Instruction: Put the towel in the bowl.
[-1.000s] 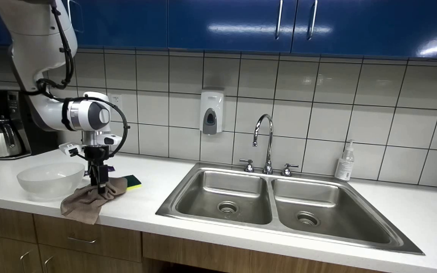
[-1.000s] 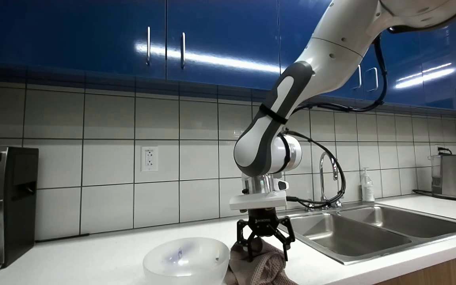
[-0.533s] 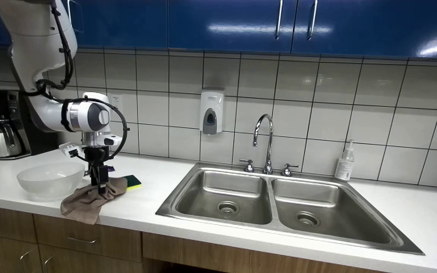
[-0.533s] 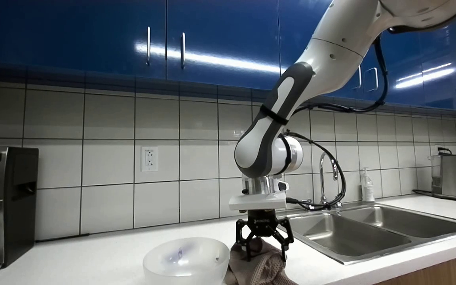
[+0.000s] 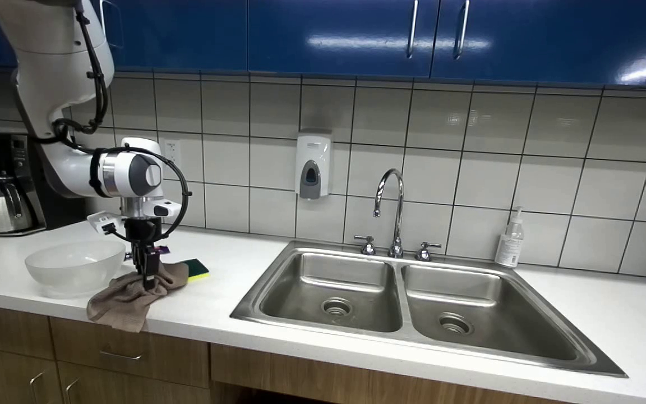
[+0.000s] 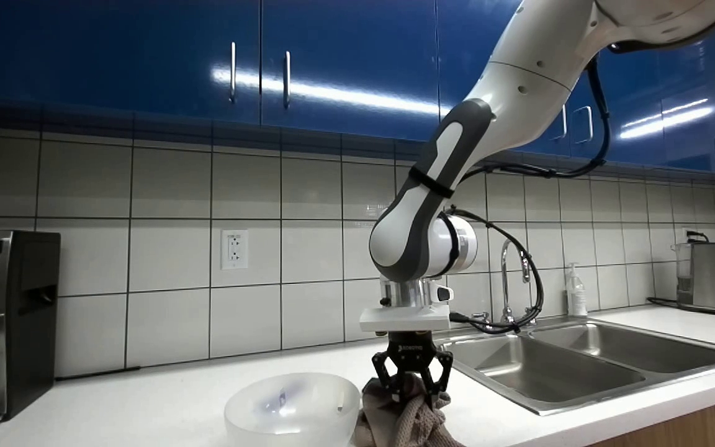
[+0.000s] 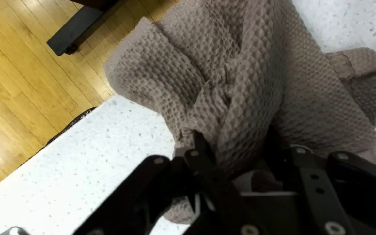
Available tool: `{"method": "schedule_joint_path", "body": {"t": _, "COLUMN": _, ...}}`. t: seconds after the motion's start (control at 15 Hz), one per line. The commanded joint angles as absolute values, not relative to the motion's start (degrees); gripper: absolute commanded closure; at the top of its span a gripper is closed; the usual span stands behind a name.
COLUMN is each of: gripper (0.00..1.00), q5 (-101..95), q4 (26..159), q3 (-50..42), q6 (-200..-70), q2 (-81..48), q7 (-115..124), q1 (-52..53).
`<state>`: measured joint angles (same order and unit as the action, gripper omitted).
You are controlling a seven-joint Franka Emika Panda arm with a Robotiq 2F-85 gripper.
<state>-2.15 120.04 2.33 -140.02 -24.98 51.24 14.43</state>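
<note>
The gripper [image 6: 416, 402] pinched the towel [image 7: 256, 65], whose slack, overhanging the worktop's front edge [image 5: 199, 332], risked snagging the bowl [image 5: 70, 275].

You are looking at a kitchen, though you cannot tell whether a home's or an office's. You have a two-basin steel sink [image 5: 404, 303] set into a white counter [image 5: 233, 252], with a curved faucet [image 5: 398, 216] at its back. Behind that you see a tiled wall [image 5: 225, 160] carrying a soap dispenser [image 5: 313, 164], and blue cabinets [image 5: 340, 33] above. Below the counter you find wood-fronted drawers [image 5: 171, 359]; on top, a coffee maker [image 6: 22, 338] with a steel carafe [image 5: 4, 209] and a green-and-yellow sponge [image 5: 195, 267].
</note>
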Motion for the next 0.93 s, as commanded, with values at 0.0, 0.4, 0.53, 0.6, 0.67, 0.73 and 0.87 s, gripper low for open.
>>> {"method": "schedule_joint_path", "body": {"t": 0.0, "gripper": 0.82, "q5": -1.21, "q4": 122.06, "q3": 2.46, "q6": -141.18, "q2": -22.75, "q7": 49.27, "q1": 14.19}}
{"method": "schedule_joint_path", "body": {"t": 0.4, "gripper": 0.98, "q5": -0.55, "q4": 125.64, "q3": 2.71, "q6": -140.15, "q2": -18.59, "q7": 48.45, "q1": 13.73}}
{"method": "schedule_joint_path", "body": {"t": 0.53, "gripper": 0.98, "q5": -1.68, "q4": 128.24, "q3": 2.31, "q6": -139.70, "q2": -15.17, "q7": 49.05, "q1": 14.07}}
{"method": "schedule_joint_path", "body": {"t": 0.6, "gripper": 0.98, "q5": -1.58, "q4": 129.17, "q3": 2.48, "q6": -139.33, "q2": -13.63, "q7": 48.66, "q1": 13.82}}
{"method": "schedule_joint_path", "body": {"t": 0.67, "gripper": 0.98, "q5": -1.72, "q4": 130.04, "q3": 2.52, "q6": -139.07, "q2": -11.97, "q7": 48.66, "q1": 13.69}}
{"method": "schedule_joint_path", "body": {"t": 0.73, "gripper": 0.98, "q5": -1.96, "q4": 130.64, "q3": 2.54, "q6": -138.92, "q2": -10.59, "q7": 48.77, "q1": 13.57}}
{"method": "schedule_joint_path", "body": {"t": 0.87, "gripper": 0.98, "q5": -2.80, "q4": 131.38, "q3": 2.48, "q6": -139.16, "q2": -8.08, "q7": 49.38, "q1": 13.31}}
